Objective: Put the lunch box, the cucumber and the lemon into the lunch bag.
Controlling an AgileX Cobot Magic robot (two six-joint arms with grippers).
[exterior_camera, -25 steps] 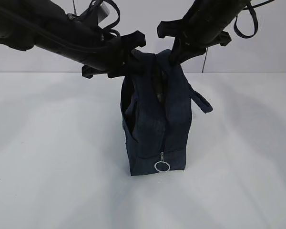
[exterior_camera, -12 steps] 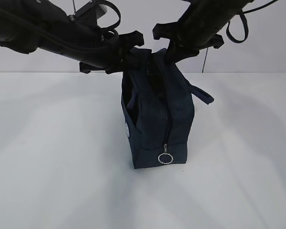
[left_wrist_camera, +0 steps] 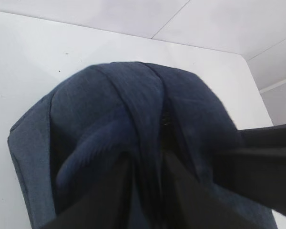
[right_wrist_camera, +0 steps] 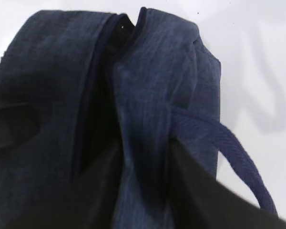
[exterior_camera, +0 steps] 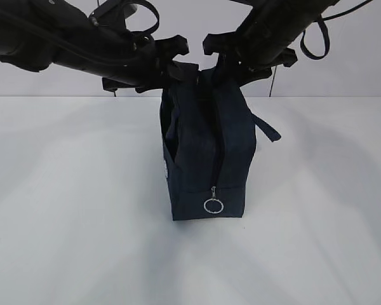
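Bag has shifted back a bit and now stands upright on the table, both grippers, left and right, at its top edge with fabric between their fingers, can't tell if they're gripping.

Both arms slant inward, the left claw and right claw facing each other, jaws slightly parted.

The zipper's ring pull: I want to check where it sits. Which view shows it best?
The exterior view: the silver ring pull hangs in plain sight low on the lunch bag's front end. Neither wrist view shows it; both see only the bag's top fabric and part of the zipper line.
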